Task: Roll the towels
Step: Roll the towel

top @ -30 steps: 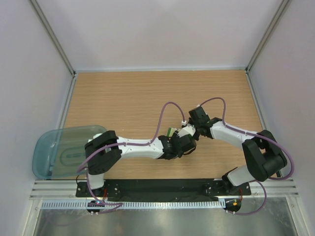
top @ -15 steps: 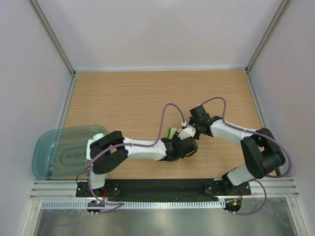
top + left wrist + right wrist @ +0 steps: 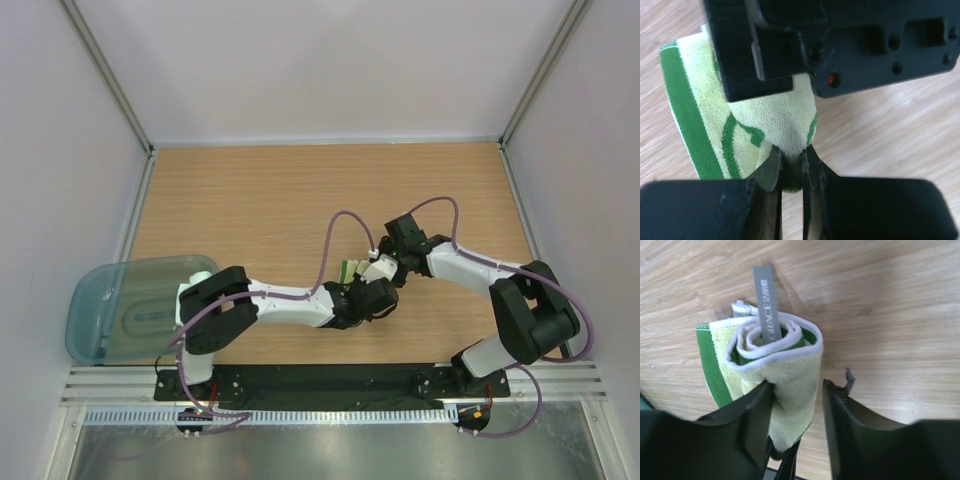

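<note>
Swung a little to the right at its shoulder since a second ago, the left arm (image 3: 285, 299) stretches low across the wooden table (image 3: 240, 200) from its base at the near edge. Its wrist meets that of the right arm (image 3: 470, 266) just right of the table's middle. At the near left corner a translucent teal-grey bin (image 3: 105, 300) overhangs the table's left edge, well apart from the work. Purple cables (image 3: 340, 225) loop above both forearms. Between the two wrists lies the green towel (image 3: 790, 372), rolled into a short tube on the bare wood. It is green-striped along one edge and pale yellow-green across the outer wrap, with a white hem spiralling at its open end. The left gripper (image 3: 792, 161), seen from its own wrist camera, has closed over that second: its jaws stand narrow, pinching a fold of the cloth with only a slit left between them. The right gripper (image 3: 796, 385) has loosened in the same span and straddles the roll with jaws parted. One of its fingers (image 3: 757, 412) touches the towel's side while the other stands clear of it, wood showing in the gap. A grey tag (image 3: 766, 302) lettered GRACE sticks out of the roll's centre and points away across the table.
</note>
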